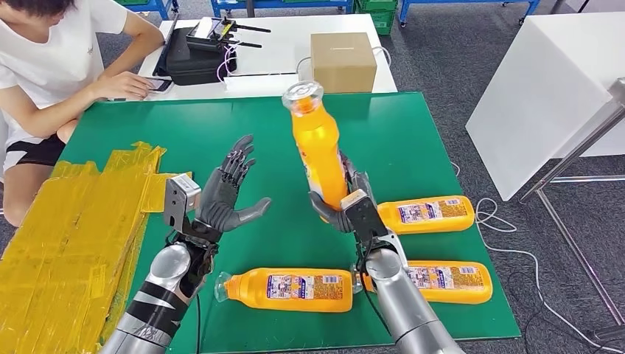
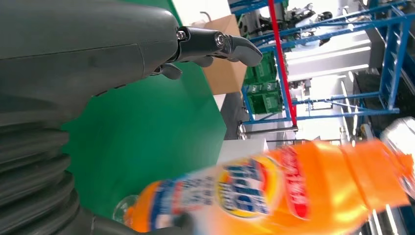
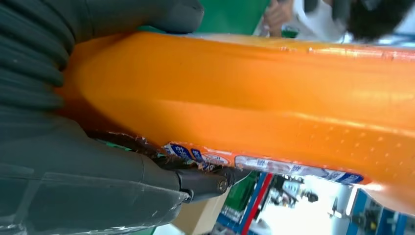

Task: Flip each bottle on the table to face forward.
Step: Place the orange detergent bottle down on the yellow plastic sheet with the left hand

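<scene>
our right hand grips an orange bottle upright, its label too blurred to read; our left hand hangs spread wide, holding nothing.

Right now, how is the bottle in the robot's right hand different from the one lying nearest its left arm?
The held bottle stands nearly upright off the mat, gripped by the right hand; the near bottle lies flat, untouched. The near bottle shows a white printed panel upward. Both are orange.

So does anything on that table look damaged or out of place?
The yellow tape along the mat's left edge lies crumpled and wrinkled. The label on the bottle in the right hand looks intact.
</scene>
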Controlling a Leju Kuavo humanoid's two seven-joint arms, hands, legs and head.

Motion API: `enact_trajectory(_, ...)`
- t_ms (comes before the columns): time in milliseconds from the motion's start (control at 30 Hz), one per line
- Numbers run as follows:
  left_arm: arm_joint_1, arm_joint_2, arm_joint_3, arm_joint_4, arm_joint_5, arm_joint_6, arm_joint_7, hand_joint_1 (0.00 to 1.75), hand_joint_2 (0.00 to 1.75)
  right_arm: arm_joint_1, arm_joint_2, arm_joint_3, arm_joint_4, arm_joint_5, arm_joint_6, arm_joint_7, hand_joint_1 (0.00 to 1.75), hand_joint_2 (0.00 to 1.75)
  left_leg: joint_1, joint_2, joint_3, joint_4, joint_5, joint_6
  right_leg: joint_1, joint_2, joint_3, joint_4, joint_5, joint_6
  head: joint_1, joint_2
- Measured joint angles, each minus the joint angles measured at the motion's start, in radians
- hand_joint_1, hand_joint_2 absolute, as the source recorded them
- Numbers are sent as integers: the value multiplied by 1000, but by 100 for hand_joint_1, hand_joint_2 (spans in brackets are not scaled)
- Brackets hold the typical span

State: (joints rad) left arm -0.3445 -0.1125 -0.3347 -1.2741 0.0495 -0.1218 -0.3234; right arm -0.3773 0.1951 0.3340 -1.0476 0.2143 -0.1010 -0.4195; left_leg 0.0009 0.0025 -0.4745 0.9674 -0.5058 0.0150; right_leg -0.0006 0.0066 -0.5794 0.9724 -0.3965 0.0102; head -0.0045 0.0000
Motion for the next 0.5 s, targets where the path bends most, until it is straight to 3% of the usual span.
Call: enact_trajectory(500, -22, 12, -31, 0, 5, -15, 12, 0, 175, -2, 14, 88, 63, 95, -42, -13, 175, 175, 0, 0, 0, 0, 0, 0, 0, 0, 0, 0, 0, 0, 0, 0)
